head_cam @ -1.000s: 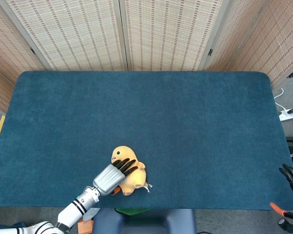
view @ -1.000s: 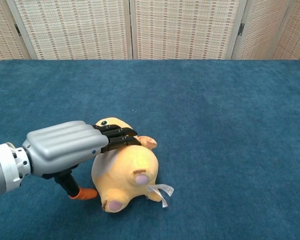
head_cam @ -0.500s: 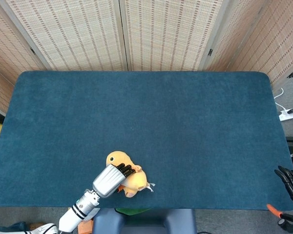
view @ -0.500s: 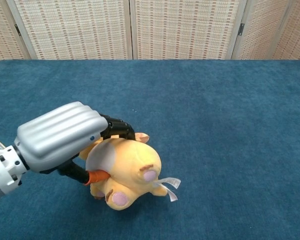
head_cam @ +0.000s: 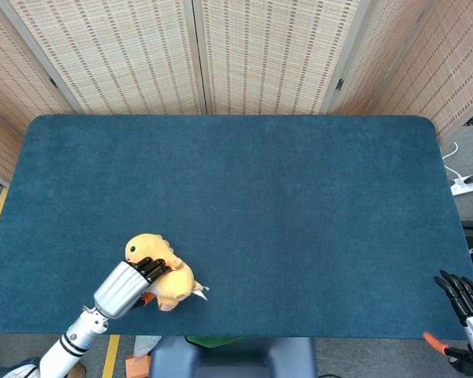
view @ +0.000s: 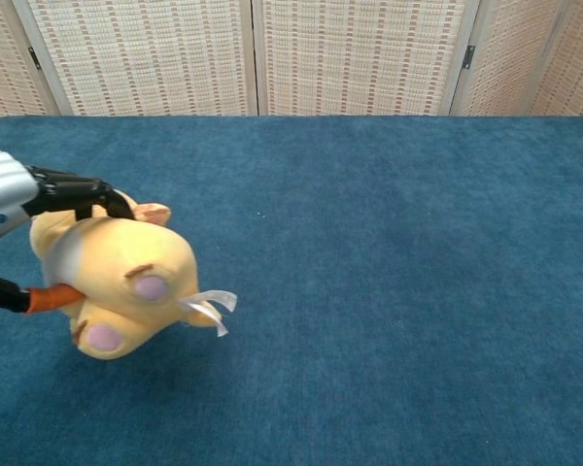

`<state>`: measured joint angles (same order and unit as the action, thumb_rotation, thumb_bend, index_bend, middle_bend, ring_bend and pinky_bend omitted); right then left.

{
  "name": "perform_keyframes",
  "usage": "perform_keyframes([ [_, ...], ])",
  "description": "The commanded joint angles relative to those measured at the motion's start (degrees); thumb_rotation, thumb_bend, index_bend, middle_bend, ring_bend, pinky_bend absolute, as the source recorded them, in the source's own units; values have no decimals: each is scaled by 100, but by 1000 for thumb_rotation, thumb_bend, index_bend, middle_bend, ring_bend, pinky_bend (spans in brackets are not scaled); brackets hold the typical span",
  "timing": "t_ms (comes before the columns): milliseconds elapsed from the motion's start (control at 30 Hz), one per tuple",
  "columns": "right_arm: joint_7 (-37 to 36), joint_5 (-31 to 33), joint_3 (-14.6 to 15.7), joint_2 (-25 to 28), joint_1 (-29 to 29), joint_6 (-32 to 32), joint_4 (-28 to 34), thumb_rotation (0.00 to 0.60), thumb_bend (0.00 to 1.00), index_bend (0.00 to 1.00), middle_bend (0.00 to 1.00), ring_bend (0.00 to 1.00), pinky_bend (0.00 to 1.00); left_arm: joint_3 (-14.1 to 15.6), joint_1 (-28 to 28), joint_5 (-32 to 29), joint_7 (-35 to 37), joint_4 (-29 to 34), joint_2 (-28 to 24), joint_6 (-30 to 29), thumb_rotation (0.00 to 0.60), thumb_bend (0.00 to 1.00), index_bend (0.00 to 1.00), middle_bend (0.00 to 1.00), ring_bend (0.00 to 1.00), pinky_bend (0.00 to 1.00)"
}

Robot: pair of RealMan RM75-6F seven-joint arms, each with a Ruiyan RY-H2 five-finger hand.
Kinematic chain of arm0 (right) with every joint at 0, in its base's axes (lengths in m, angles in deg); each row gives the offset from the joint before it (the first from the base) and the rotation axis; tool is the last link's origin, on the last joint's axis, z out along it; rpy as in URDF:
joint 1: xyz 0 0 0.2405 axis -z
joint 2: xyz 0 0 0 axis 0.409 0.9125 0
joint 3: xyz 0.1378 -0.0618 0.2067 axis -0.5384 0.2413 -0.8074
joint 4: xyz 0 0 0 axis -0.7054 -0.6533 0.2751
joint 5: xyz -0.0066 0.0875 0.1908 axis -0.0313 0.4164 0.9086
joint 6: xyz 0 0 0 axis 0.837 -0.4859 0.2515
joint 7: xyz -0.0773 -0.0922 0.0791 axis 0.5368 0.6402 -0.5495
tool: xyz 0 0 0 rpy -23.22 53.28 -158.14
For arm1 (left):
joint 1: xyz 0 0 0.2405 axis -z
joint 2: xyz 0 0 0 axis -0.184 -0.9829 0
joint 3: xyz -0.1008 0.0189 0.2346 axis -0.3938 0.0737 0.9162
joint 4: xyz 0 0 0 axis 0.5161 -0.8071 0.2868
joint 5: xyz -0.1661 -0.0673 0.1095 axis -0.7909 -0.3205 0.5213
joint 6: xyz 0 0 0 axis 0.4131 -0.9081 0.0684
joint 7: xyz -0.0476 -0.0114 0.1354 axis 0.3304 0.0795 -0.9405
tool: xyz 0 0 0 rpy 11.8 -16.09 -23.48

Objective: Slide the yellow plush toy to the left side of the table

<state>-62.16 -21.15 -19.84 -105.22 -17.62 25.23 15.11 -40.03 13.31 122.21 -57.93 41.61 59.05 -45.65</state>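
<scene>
The yellow plush toy [head_cam: 159, 271] is held in the air on its side near the front edge of the blue tabletop [head_cam: 299, 205], left of the middle. The left hand [head_cam: 130, 282] rests over its top, dark fingers [view: 73, 190] curled across the back of the toy and, in the chest view, an orange-tipped thumb [view: 49, 296] tucked in at its near side, so the hand grips the soft body between them. The right hand [head_cam: 461, 298] hangs off the tabletop's right front corner, fingers apart and holding nothing.

The toy looks light and squashy, likely to roll or deform under a push instead of gliding, and the felt-like cloth should drag on it. A broad hold across its fat middle, as here, seems the safest; the small white tag [view: 210, 307] and the feet would give a poor purchase
</scene>
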Motion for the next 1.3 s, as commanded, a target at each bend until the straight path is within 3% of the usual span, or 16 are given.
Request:
perform_keyframes([
  [33, 338, -144, 11, 49, -55, -35, 290, 600, 74, 0, 0, 0, 0, 294, -344, 63, 1003, -1016, -255, -532, 600, 581, 748, 850, 712, 1000],
  [167, 750, -339, 48, 72, -170, -177, 656, 600, 76, 0, 0, 0, 0, 447, -478, 62, 1764, -1721, -32, -630, 600, 569, 742, 802, 683, 994],
  [333, 1188, -476, 73, 106, -244, -307, 1038, 600, 78, 0, 0, 0, 0, 512, -537, 136, 2309, -2434, 315, -751, 600, 526, 708, 723, 633, 917],
  [400, 1284, -492, 84, 121, -244, -331, 1128, 600, 79, 0, 0, 0, 0, 538, -553, 132, 2404, -2650, 371, -732, 600, 456, 568, 627, 573, 825],
  [467, 1353, -498, 100, 138, -241, -361, 1208, 600, 80, 0, 0, 0, 0, 615, -547, 71, 2503, -2720, 308, -512, 600, 356, 207, 347, 358, 599],
  [500, 1376, -499, 106, 142, -239, -370, 1232, 600, 81, 0, 0, 0, 0, 634, -540, 27, 2583, -2663, 255, -426, 600, 306, 53, 162, 199, 451],
  [600, 1423, -511, 118, 136, -234, -390, 1280, 600, 86, 0, 0, 0, 0, 636, -533, -85, 2930, -2458, 98, -367, 600, 254, 0, 3, 19, 263],
  [733, 1465, -576, 139, 119, -229, -370, 1309, 600, 89, 0, 0, 0, 0, 608, -581, -166, 3083, -2341, -3, -415, 600, 218, 0, 0, 0, 156],
  [967, 1455, -692, 160, 125, -195, -226, 1314, 600, 101, 0, 0, 0, 0, 639, -803, -141, 2843, -1858, -359, -762, 600, 210, 0, 0, 0, 125],
  [1167, 1399, -685, 114, 190, -132, -20, 1316, 600, 101, 0, 0, 0, 0, 716, -1575, -480, 2316, -632, -1393, -1618, 600, 206, 0, 0, 0, 123],
  [1300, 1786, -434, -22, 276, -7, 70, 1505, 600, 102, 0, 0, 0, 0, 639, -2372, -1398, 2320, 82, -1858, -2077, 600, 221, 0, 0, 0, 122],
])
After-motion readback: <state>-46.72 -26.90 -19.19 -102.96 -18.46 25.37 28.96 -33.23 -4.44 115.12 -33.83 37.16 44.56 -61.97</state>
